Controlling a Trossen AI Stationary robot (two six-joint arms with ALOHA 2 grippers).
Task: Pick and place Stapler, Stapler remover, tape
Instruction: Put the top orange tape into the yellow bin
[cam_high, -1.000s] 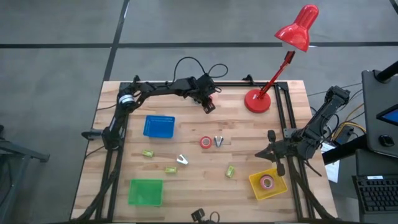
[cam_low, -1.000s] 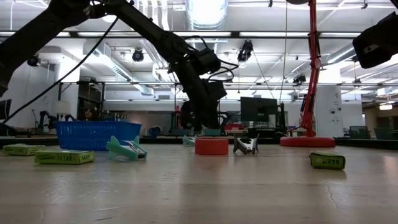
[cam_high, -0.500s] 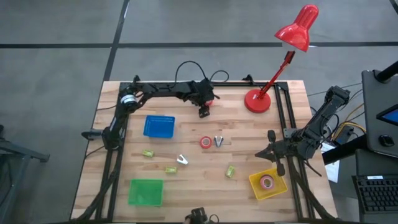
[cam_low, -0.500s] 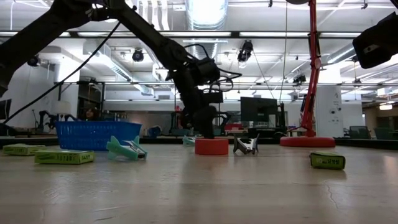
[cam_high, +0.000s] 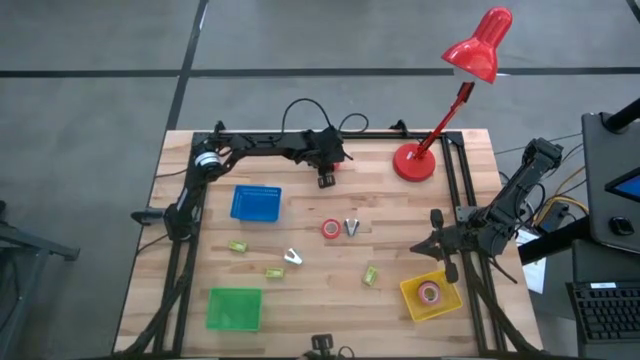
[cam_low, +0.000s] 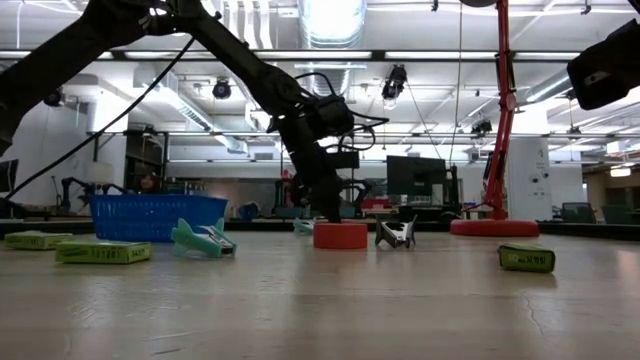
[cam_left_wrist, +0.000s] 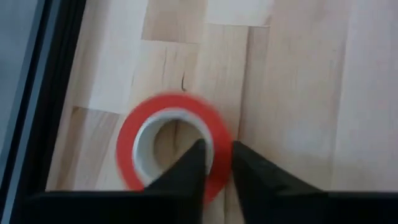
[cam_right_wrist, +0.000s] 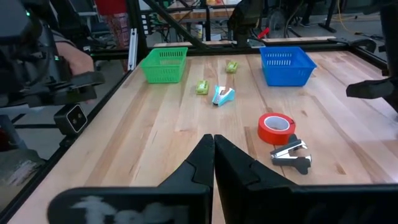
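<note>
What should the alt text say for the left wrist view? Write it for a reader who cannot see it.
The left pincer pinches one wall of a red tape roll lying flat on the wooden table, one finger inside its pale core and the other outside the ring. A dark frame rail runs along the table's edge beside the roll.

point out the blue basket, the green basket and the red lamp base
blue plastic basket (cam_high: 256, 203), high view, on its floor
green plastic basket (cam_high: 234, 308), high view, on its floor
round red lamp base (cam_high: 414, 162), high view, on its top face
</note>
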